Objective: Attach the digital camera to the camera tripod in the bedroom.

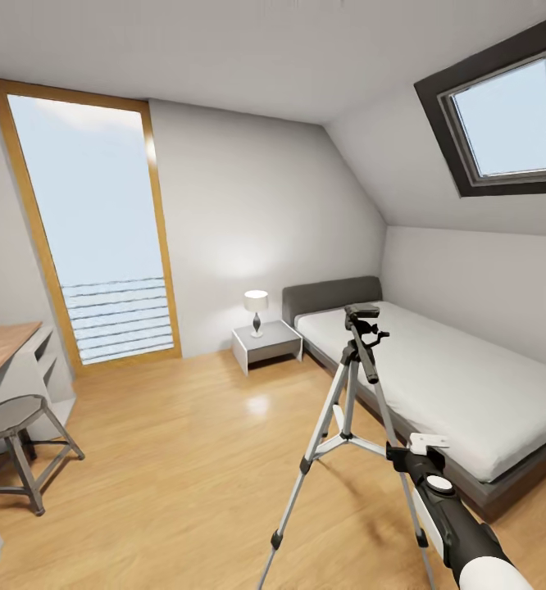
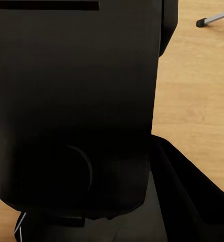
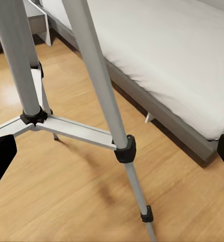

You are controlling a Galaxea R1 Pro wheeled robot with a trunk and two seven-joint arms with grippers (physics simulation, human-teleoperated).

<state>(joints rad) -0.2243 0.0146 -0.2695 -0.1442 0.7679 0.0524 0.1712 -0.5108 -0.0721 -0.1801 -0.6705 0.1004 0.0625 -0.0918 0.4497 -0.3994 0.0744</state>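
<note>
From the head view I see one bed (image 1: 453, 385), one camera tripod (image 1: 351, 426) standing on the wood floor (image 1: 183, 459) beside it, one stool (image 1: 15, 442), one lamp (image 1: 257, 310); my right wrist view adds the tripod's leg joints close up; I cannot tell either gripper's opening.

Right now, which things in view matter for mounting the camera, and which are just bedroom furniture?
For the job:
- camera tripod, standing on the wood floor beside the bed, its black head bare
- right arm, reaching toward the tripod

Just lying about:
- bed
- nightstand with lamp
- stool
- desk
- skylight
</note>
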